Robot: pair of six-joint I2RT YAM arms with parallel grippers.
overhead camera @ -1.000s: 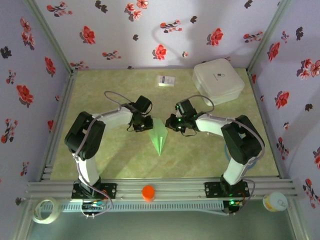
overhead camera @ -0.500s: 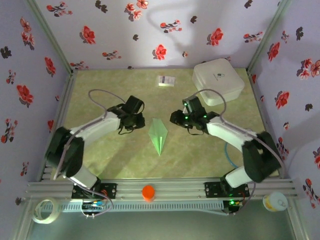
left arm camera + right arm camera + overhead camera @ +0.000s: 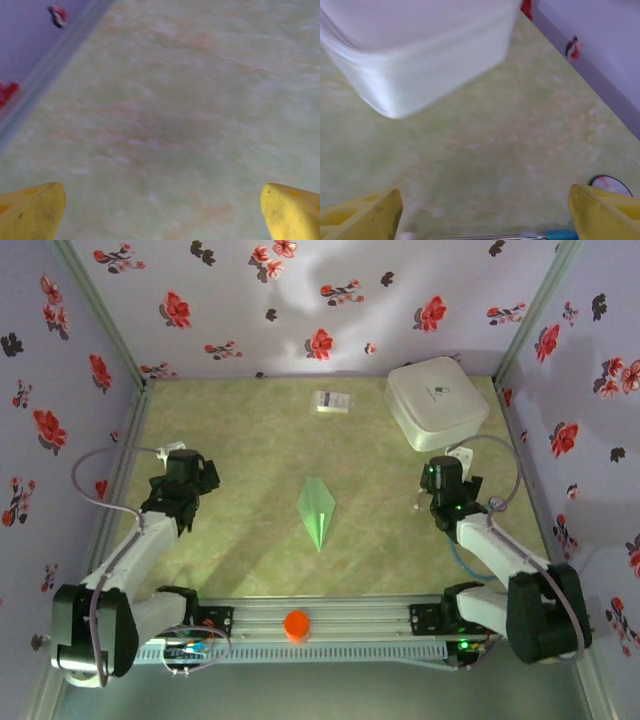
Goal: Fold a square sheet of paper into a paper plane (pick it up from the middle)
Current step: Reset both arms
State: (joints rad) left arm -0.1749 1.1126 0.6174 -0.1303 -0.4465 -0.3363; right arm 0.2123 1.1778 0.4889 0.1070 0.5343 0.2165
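At the left of the top view, the left claw (image 3: pixel 185 478) hangs over the tabletop (image 3: pixel 250 430), close to the rail (image 3: pixel 128 450) at the foot of the left wall. In its wrist view the yellow fingers (image 3: pixel 30 212) sit in the two lower corners. They are spread wide with nothing between them, and bare marbled green surface lies ahead. The rail cuts across the upper left corner there.

In the middle of the top view the plane (image 3: pixel 318 510) lies flat on the tabletop. Its sharp tip points toward the bottom of the frame and a long crease runs down its centre. It is well apart from both claws, with free surface along every edge. Above it, near the back wall, lies a small card (image 3: pixel 331 401).

At the upper right the box (image 3: pixel 437 403) fills the far corner, near the back and right walls. The right claw (image 3: pixel 441 478) is close below it. In the right wrist view that claw is spread wide and empty. The box's rounded corner looms at the upper left, and the wall's foot crosses the upper right.
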